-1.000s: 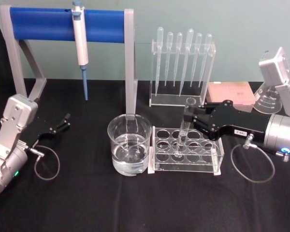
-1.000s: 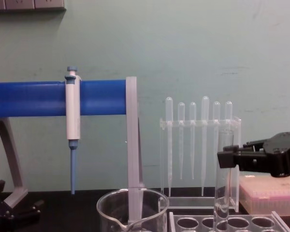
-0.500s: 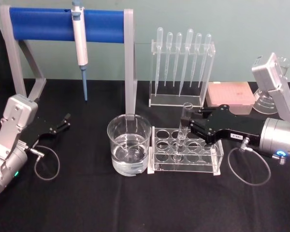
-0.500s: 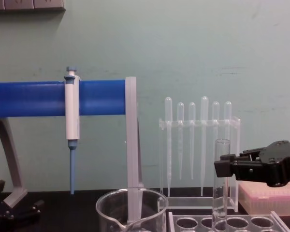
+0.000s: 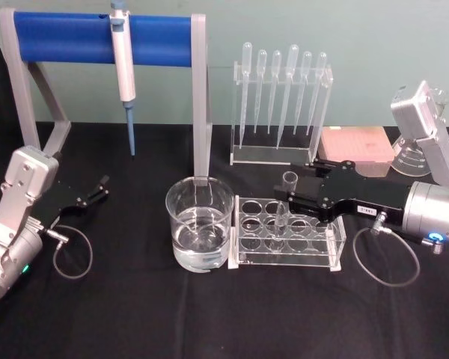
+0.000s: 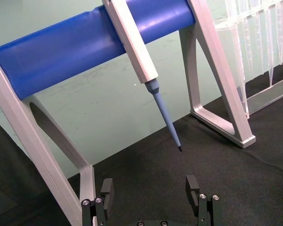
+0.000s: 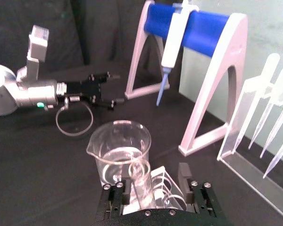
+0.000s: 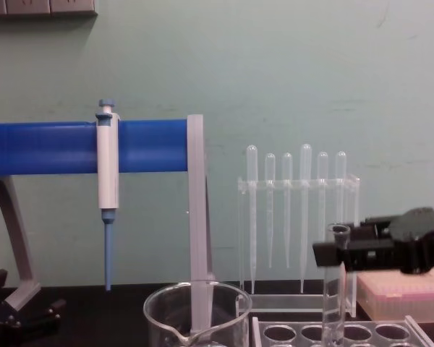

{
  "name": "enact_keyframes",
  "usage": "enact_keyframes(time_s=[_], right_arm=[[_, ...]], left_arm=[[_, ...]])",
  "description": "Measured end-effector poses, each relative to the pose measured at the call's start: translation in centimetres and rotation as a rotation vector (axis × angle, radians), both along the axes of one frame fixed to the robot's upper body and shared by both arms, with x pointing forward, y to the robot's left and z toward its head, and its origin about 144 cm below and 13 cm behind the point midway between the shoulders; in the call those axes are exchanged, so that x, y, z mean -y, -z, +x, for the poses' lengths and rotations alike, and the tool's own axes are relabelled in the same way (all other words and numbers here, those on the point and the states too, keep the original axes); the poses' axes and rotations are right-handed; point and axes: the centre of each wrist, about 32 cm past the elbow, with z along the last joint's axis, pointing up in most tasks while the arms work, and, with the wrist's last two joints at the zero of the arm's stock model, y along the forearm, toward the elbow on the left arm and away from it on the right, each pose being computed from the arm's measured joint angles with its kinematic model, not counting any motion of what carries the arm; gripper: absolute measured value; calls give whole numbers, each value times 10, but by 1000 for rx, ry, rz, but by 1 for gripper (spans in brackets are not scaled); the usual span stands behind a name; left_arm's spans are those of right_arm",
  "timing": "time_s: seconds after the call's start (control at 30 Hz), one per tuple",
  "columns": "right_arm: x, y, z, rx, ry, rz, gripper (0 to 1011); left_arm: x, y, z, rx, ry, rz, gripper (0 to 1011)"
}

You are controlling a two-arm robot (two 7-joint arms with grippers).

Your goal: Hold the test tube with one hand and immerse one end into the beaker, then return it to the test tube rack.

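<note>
Lowered since a second ago, the test tube (image 5: 284, 200) now stands deep in a hole of the clear rack (image 5: 287, 234), just right of the beaker (image 5: 200, 232). I see the right gripper (image 5: 289, 196) releasing it below the rim. Left gripper (image 5: 101, 185) sits spread, parked far left.

lab | pipette rack (image 5: 280, 105) | micropipette (image 5: 123, 56) on stand | beaker (image 5: 200, 232)

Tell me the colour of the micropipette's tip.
Blue; the micropipette tip shows best in the left wrist view.
</note>
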Motion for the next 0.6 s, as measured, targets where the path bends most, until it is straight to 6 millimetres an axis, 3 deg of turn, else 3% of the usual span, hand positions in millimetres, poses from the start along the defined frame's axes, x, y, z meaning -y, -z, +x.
enact_keyframes(time_s=[0.3, 0.5, 0.6], right_arm=[[10, -20, -13, 43, 33, 140, 875], [11, -28, -25, 80, 186, 225, 1002], [10, -25, -28, 91, 274, 240, 1002]], left_arm=[[0, 0, 0, 0, 0, 0, 1000], [0, 0, 0, 0, 0, 0, 1000], [0, 0, 0, 0, 0, 0, 1000]])
